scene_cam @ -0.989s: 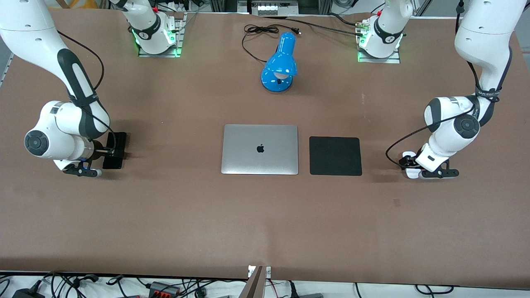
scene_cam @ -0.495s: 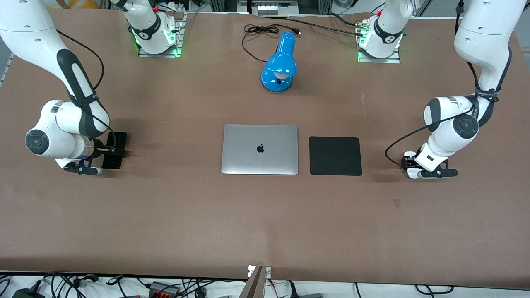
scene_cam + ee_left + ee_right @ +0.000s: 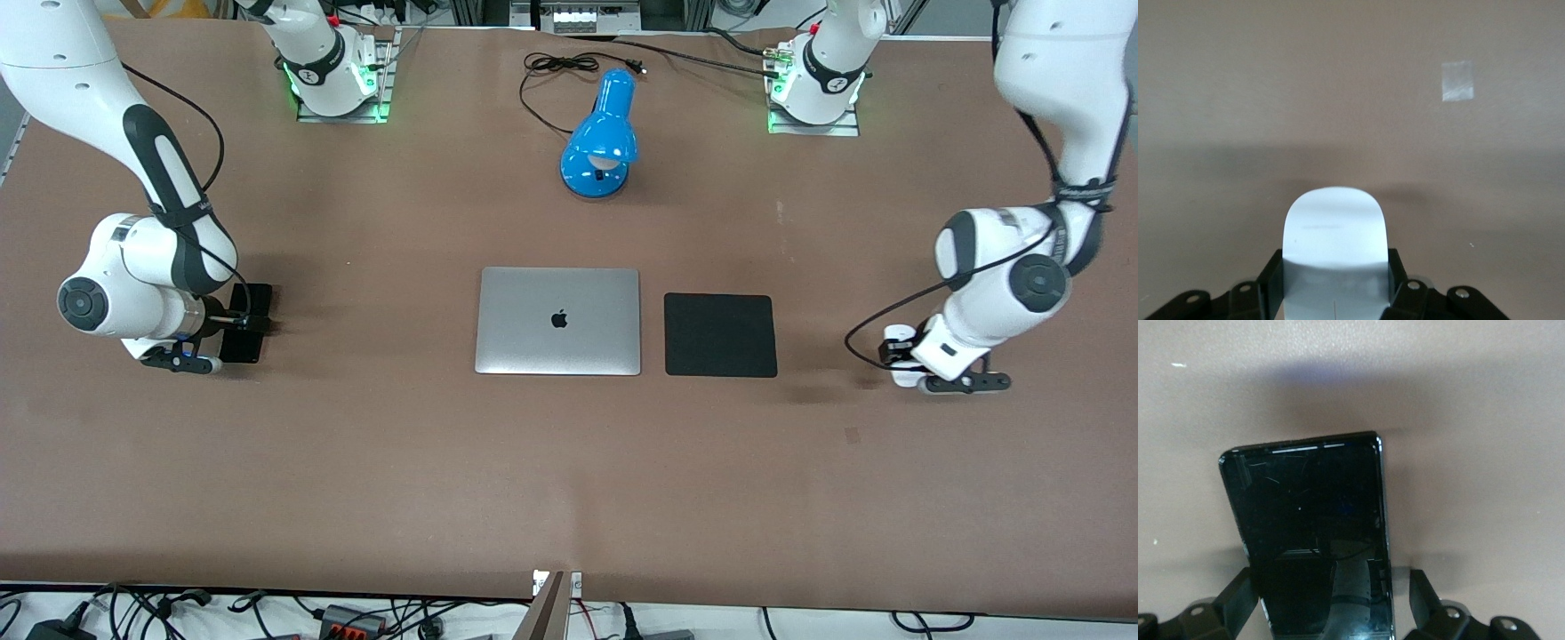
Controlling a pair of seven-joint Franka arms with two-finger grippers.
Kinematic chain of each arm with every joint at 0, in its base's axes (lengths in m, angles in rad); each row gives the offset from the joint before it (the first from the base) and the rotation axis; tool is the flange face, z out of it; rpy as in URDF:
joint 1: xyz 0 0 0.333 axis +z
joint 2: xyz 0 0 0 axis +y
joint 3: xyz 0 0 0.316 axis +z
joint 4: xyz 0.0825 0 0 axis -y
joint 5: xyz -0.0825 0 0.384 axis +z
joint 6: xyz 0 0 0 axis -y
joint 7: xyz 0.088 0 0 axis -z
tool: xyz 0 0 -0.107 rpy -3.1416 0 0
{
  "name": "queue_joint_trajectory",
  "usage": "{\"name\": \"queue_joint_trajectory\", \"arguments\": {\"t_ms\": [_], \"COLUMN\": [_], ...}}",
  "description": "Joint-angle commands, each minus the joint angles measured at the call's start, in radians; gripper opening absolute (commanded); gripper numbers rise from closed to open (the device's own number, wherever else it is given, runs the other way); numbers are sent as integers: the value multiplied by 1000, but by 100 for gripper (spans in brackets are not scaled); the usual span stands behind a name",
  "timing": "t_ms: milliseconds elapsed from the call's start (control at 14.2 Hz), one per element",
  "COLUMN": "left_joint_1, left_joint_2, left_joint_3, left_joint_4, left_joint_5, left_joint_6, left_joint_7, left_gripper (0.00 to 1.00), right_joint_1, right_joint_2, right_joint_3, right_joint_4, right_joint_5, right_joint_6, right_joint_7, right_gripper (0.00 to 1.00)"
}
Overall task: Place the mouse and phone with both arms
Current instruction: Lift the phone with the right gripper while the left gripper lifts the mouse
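Left wrist view first: the left gripper (image 3: 1333, 280) has its two black fingers (image 3: 1270, 280) pressed against the sides of the mouse (image 3: 1333, 230), so it's clamped shut on it. The rounded white end of the mouse sticks out past the fingertips. There's a shadow on the brown table (image 3: 1238, 80) under it, and the mouse is lifted off the table. A small pale patch of tape (image 3: 1457, 81) sits on the table a way off.

Right wrist view: the right gripper (image 3: 1331, 593) is wide open. One finger (image 3: 1238, 593) is on each side of the phone (image 3: 1308, 513), and there's a clear gap on at least one side, so it isn't squeezing anything. The phone lies glossy face up on the table.

Front view: a closed silver laptop (image 3: 558, 320) sits mid-table. A square black mat (image 3: 720, 335) lies just beside it at its 3 o'clock. A blue lamp (image 3: 600, 138) stands at the laptop's 12 o'clock, with its black cord (image 3: 560, 67) coiled near it. The phone is well apart from the laptop at its 9 o'clock, at the right arm's end of the table, with the right gripper down around it. The left gripper and the mouse are at the mat's 3 o'clock, near the left arm's end, mostly hidden under the wrist.
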Motion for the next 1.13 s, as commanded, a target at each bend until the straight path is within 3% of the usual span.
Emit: {"name": "queue_joint_trajectory", "arguments": {"t_ms": [0, 212, 353, 777, 1060], "left_joint_1": [6, -1, -1, 0, -1], "left_joint_2": [-26, -26, -26, -26, -25], "left_joint_3": [-17, -21, -19, -34, -34], "left_joint_4": [112, 192, 206, 208, 208], "left_joint_5": [23, 14, 14, 14, 14], "left_joint_6": [-196, -324, -329, -329, -329], "left_joint_7": [5, 8, 5, 9, 9], "left_gripper": [32, 29, 28, 24, 23], "right_joint_1": [-18, -16, -10, -7, 4], "right_joint_2": [-23, -26, -38, -109, -82], "right_joint_3": [19, 19, 19, 80, 200], "right_joint_4": [-34, -34, -32, 29, 60], "right_joint_5": [8, 8, 8, 7, 19], "right_joint_6": [4, -2, -15, -98, -74], "right_joint_7": [5, 7, 5, -13, 16], "right_gripper": [98, 47, 30, 27, 27]}}
